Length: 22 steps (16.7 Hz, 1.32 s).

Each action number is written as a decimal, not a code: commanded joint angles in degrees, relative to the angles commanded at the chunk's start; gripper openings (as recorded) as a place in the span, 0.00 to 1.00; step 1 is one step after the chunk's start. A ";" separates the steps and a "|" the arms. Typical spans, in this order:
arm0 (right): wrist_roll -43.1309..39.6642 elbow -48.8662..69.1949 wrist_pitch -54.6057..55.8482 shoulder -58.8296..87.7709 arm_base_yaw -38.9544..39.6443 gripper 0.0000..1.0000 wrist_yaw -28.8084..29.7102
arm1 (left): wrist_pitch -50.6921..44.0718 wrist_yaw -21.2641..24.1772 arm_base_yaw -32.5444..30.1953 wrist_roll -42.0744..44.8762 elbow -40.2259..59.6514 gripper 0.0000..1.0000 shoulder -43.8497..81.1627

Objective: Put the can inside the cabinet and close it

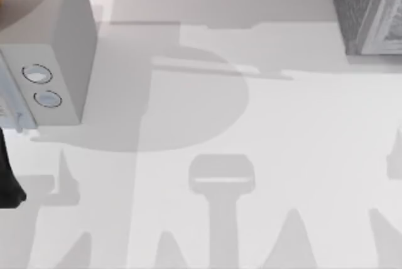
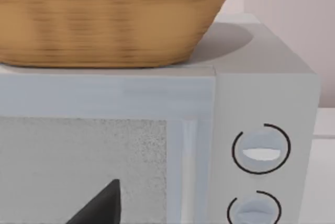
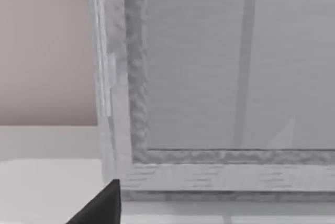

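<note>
At the table's far right corner the cabinet (image 1: 370, 11) looks shut, so the right gripper (image 3: 102, 205) faces its front, likely to open it, while the left gripper (image 2: 99, 208) faces the white box (image 1: 63, 30) (whether either is open or clenched, I cannot tell).

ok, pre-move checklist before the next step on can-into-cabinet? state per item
1. Can located: not ok, not seen on the table.
2. Cabinet found: ok, at the table's far right corner.
3. Cabinet front panel open: no, looks shut.
4. Right gripper facing the cabinet: ok; finger state cannot tell.
5. Left gripper position: not ok, it faces the white box with two dials, wicker basket on top.
</note>
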 joint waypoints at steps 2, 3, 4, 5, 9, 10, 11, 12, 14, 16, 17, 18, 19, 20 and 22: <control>0.00 2.32 7.32 9.17 -6.08 1.00 -6.16 | 0.00 0.00 0.00 0.00 0.00 1.00 0.00; 0.16 3.39 10.93 13.90 -9.18 1.00 -9.25 | 0.00 0.00 0.00 0.00 0.00 1.00 0.00; 0.34 4.43 14.49 18.64 -12.26 1.00 -12.32 | 0.00 0.00 0.00 0.00 0.00 1.00 0.00; 0.44 5.50 18.04 23.27 -15.32 1.00 -15.33 | 0.00 0.00 0.00 0.00 0.00 1.00 0.00; 0.44 9.70 31.34 39.90 -26.63 1.00 -26.24 | 0.00 0.00 0.00 0.00 0.00 1.00 0.00; 0.49 10.53 34.12 43.52 -28.99 1.00 -28.65 | 0.00 0.00 0.00 0.00 0.00 1.00 0.00; 0.55 11.27 36.64 46.88 -31.15 1.00 -30.84 | 0.00 0.00 0.00 0.00 0.00 1.00 0.00; 0.63 11.92 38.89 49.95 -33.11 1.00 -32.78 | 0.00 0.00 0.00 0.00 0.00 1.00 0.00; 0.77 12.97 42.53 54.82 -36.31 1.00 -35.90 | 0.00 0.00 0.00 0.00 0.00 1.00 0.00; 0.84 13.71 44.91 57.81 -38.35 1.00 -37.88 | 0.00 0.00 0.00 0.00 0.00 1.00 0.00; 0.85 13.94 45.57 58.56 -38.89 1.00 -38.41 | 0.00 0.00 0.00 0.00 0.00 1.00 0.00; 0.85 14.03 45.83 58.82 -39.08 1.00 -38.60 | 0.00 0.00 0.00 0.00 0.00 1.00 0.00; 0.85 14.03 45.83 58.82 -39.08 1.00 -38.60 | 0.00 0.00 0.00 0.00 0.00 1.00 0.00; 0.85 14.03 45.83 58.82 -39.08 1.00 -38.60 | 0.00 0.00 0.00 0.00 0.00 1.00 0.00; 0.83 13.80 45.66 58.66 -38.83 1.00 -38.47 | 0.00 0.00 0.00 0.00 0.00 1.00 0.00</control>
